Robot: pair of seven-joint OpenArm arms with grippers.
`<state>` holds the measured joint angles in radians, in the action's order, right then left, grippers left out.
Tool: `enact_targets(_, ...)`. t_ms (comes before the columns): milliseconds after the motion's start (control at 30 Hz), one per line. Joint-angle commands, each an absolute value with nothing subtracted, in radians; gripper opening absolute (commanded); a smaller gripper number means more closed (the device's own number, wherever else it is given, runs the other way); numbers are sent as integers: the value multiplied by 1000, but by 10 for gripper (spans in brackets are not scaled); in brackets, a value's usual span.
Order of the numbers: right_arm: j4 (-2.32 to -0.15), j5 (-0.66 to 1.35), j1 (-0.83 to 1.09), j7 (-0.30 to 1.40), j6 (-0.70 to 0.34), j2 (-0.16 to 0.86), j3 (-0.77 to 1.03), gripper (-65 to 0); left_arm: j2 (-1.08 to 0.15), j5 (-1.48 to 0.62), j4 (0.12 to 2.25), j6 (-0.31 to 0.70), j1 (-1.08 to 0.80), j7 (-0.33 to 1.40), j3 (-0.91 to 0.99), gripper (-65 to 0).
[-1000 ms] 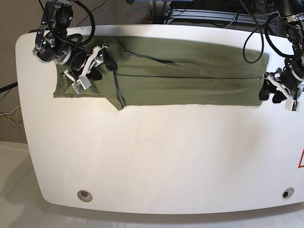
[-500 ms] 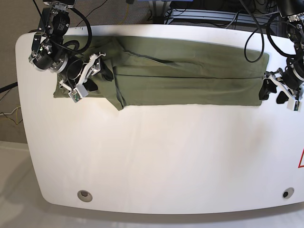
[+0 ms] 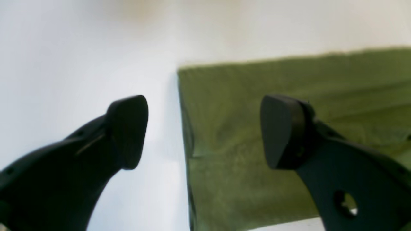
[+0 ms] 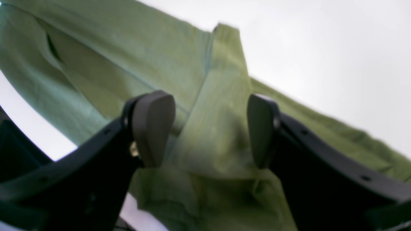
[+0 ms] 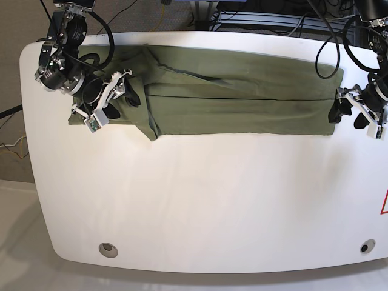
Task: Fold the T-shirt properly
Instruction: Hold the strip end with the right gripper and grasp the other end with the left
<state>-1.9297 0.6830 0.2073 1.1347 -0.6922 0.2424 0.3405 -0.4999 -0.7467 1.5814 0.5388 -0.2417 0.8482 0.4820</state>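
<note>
Though beneath both end effectors, T-shirt [image 5: 242, 97] unheld.

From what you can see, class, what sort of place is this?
Probably a robotics lab bench: a bare white table, loose cables behind it, and an olive T-shirt laid between two arms.

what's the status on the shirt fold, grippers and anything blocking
Left gripper open, straddling the shirt's end edge. Right gripper open over the sleeve end, holding nothing. T-shirt lies flat in a long band on the table. Nothing in the way.
</note>
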Motion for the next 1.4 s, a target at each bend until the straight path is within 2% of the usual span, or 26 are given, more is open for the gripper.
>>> enact_targets(0, -1941, 698, 196, 1098, -698, 247, 343, -275, -522, -769, 1593, 538, -243, 839, 488, -186)
enact_targets(100, -1933, 706, 197, 1126, -698, 236, 339, -271, -518, -784, 1612, 536, -243, 830, 495, -226)
enact_targets(500, -1920, 705, 195, 1141, -698, 237, 338, -266, -511, -726, 1610, 540, -250, 762, 492, -318)
enact_targets(767, -1892, 673, 175, 1134, -698, 239, 337, -280, -500, -683, 1607, 541, -238, 745, 491, -505)
enact_targets(833, -1857, 658, 156, 1120, -698, 233, 337, -379, -498, -683, 1597, 546, -220, 736, 496, -495)
enact_targets(1033, -1746, 642, 101, 1109, -698, 247, 335, -650, -481, -692, 1599, 545, -211, 737, 497, -402)
enact_targets(1100, -1696, 642, 82, 1101, -698, 258, 334, -650, -476, -684, 1593, 541, -209, 730, 497, -372)
enact_targets(1200, -1597, 657, 66, 1079, -698, 284, 338, -645, -481, -675, 1556, 544, -203, 728, 490, -271)
enact_targets(1367, -1595, 670, 70, 1076, -698, 292, 340, -571, -478, -657, 1518, 547, -199, 707, 487, -196)
